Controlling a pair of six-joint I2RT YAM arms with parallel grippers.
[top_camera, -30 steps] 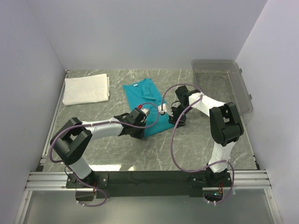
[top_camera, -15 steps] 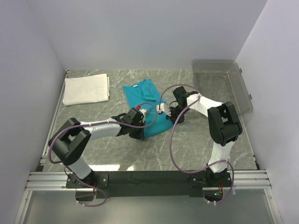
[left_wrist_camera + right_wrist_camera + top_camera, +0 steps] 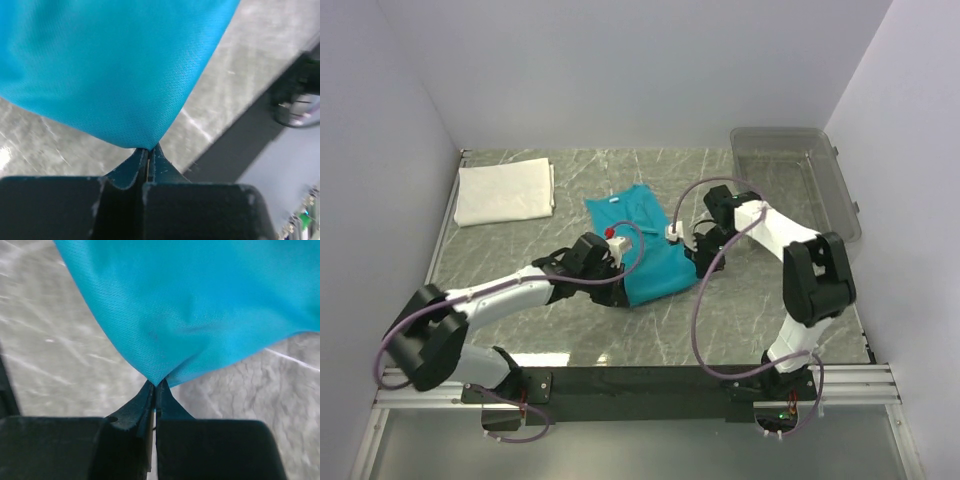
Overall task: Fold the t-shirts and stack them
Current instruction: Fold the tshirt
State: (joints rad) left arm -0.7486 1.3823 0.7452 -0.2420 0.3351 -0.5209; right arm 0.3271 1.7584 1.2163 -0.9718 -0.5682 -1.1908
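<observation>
A teal t-shirt (image 3: 645, 250) lies partly folded in the middle of the marble table, its neck label toward the back. My left gripper (image 3: 618, 280) is shut on the shirt's near left corner (image 3: 145, 142), the cloth pinched between its tips. On the shirt's right edge (image 3: 160, 375) my right gripper (image 3: 695, 258) is shut too, with the fabric lifted off the table. A white folded t-shirt (image 3: 505, 192) rests flat at the back left, apart from both arms.
A clear plastic bin (image 3: 798, 180) stands at the back right, against the wall. A metal rail (image 3: 440, 240) runs along the table's left edge. Purple cables loop over both arms near the teal shirt.
Both grippers have shut on the teal shirt's near edge. The left arm has lifted its gripper higher, and the shirt's near part has shifted slightly toward the front.
</observation>
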